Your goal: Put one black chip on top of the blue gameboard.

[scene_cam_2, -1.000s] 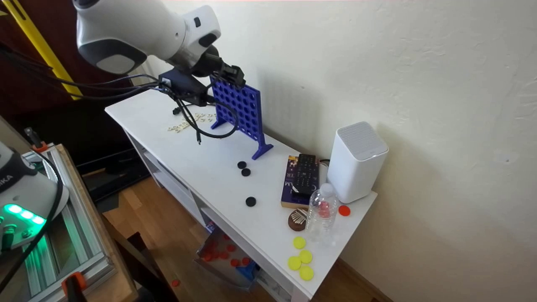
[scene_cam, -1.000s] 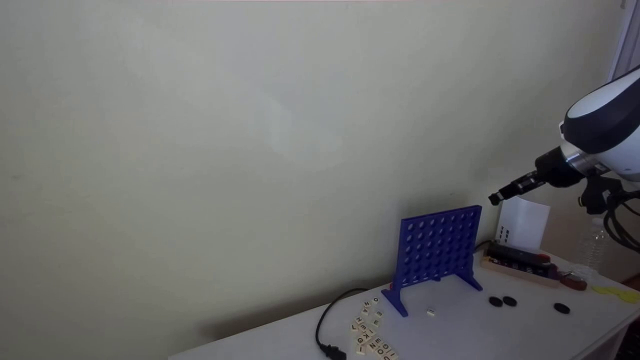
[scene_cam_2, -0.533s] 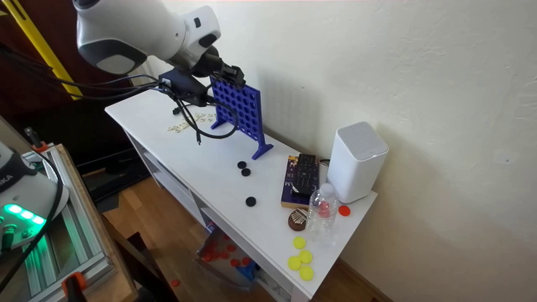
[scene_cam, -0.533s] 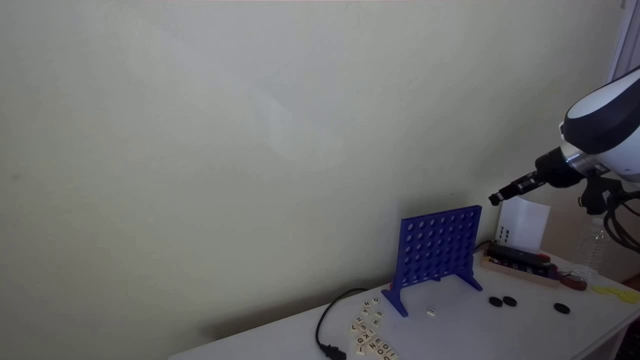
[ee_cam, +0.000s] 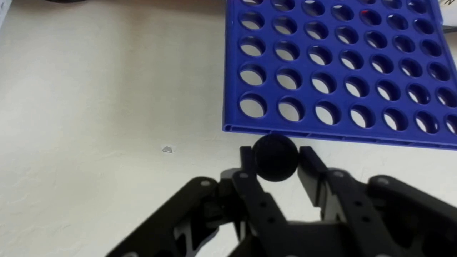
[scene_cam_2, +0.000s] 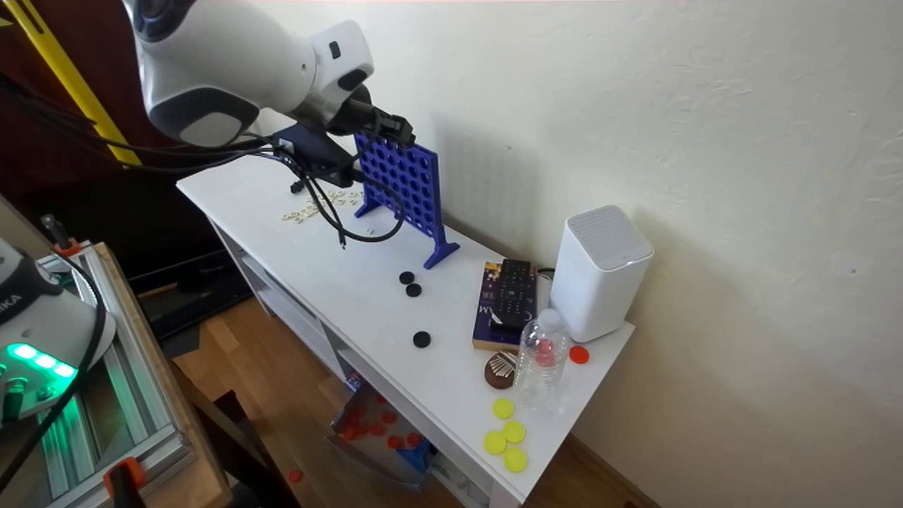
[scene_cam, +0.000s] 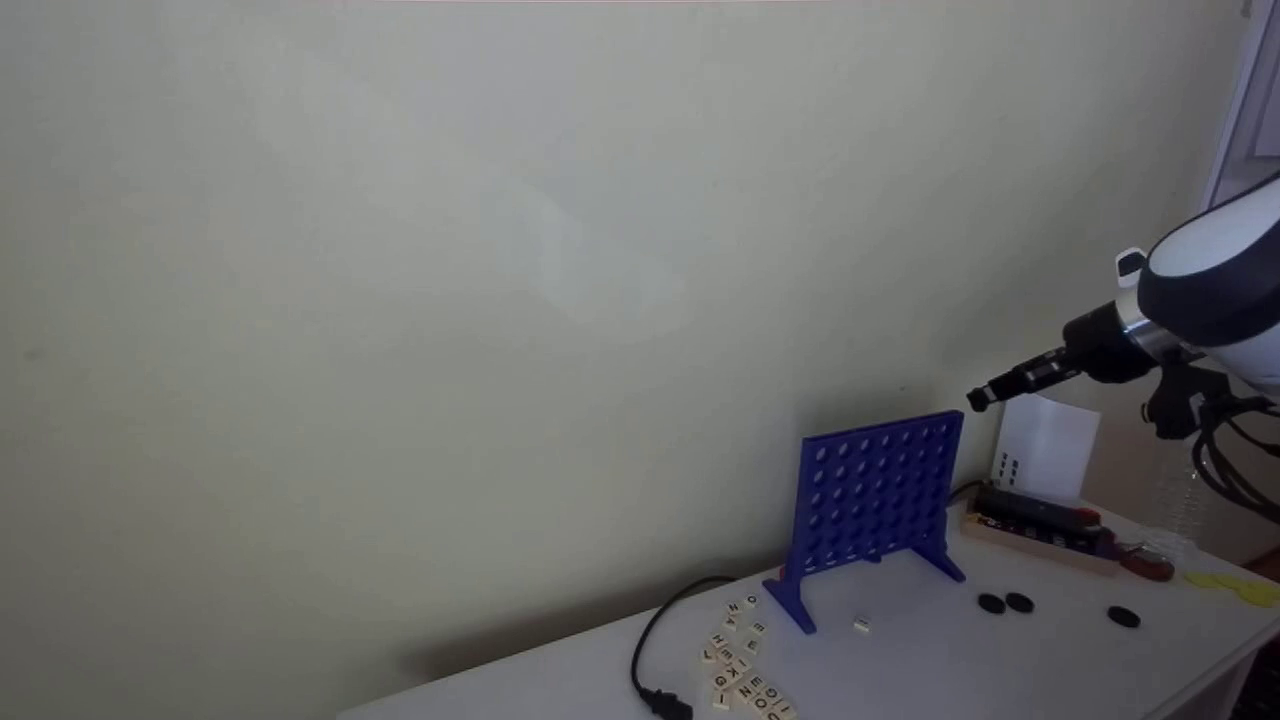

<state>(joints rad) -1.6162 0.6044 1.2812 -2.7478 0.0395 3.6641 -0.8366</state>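
Tool (ee_cam: 276, 157) grips black chip (ee_cam: 275, 160), seemingly near blue gameboard (ee_cam: 338, 71).

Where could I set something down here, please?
Bare: between the letter tiles and paired black chips, save a stray tile, and between the lone black chip and yellow chips. Crowded: around the book, remote, bottle and white box.

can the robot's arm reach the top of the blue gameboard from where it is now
Probably yes: the claw holds a black chip close to the top of the blue gameboard, and nothing shows in between in the wrist view. I can't judge the exact gap.
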